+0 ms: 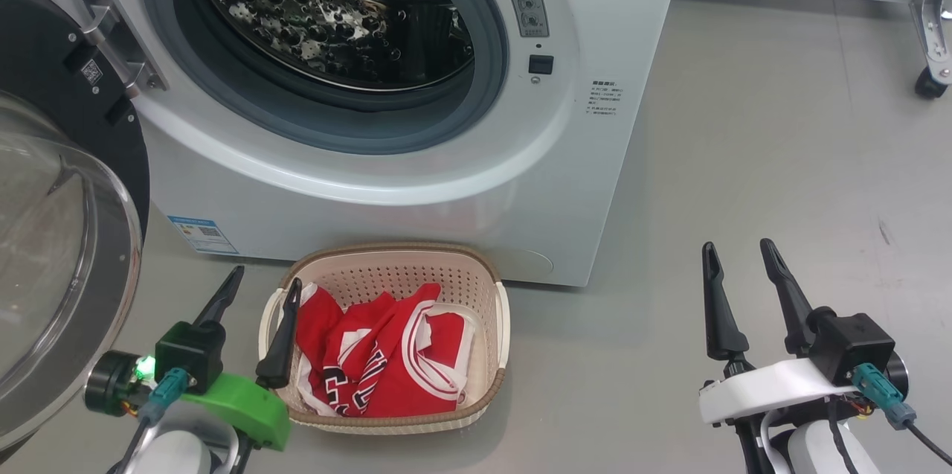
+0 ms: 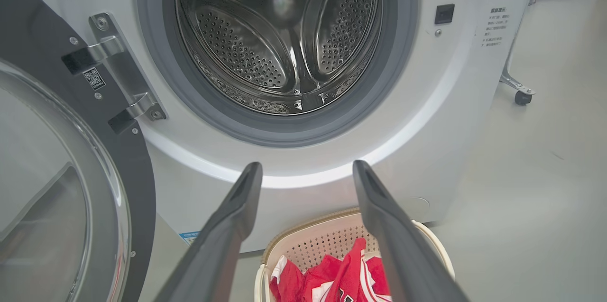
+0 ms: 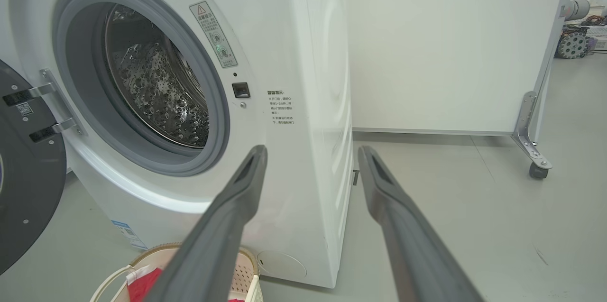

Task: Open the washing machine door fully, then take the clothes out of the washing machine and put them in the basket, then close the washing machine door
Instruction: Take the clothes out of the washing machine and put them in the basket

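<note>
1. The floor (image 1: 744, 146) is grey and smooth. The machine and the basket stand on it.
2. The washing machine (image 1: 416, 184) is big and white. Its round hole is open. Inside is a shiny steel drum (image 1: 327, 13) full of little holes. A grey rubber ring (image 1: 327, 128) goes all around the hole.
3. The washing machine door (image 1: 59, 236) is swung wide open on the left of the machine, held by a silver hinge (image 1: 119, 42). It has a wide black ring around a clear window that bulges out like a bowl.
4. The basket (image 1: 394, 248) stands on the floor just in front of the machine, below the hole. It is cream, with lots of tiny holes, a brown woven-look rim and a handle on each side.
5. The clothes (image 1: 387, 362) lie in the basket in a crumpled heap. They are bright red with white stripes along the edges and some black-and-white letters.
6. The left claw (image 1: 266, 277) is at the left side of the basket. Its two dark fingers are spread wide and hold nothing. One finger shows over the basket's left handle; I cannot tell if it touches.
7. The right claw (image 1: 738, 245) is over bare floor, well to the right of the basket. Its fingers are spread wide too and hold nothing.
8. A small blue sticker (image 1: 202, 234) sits low on the machine's front, at the left.
</note>
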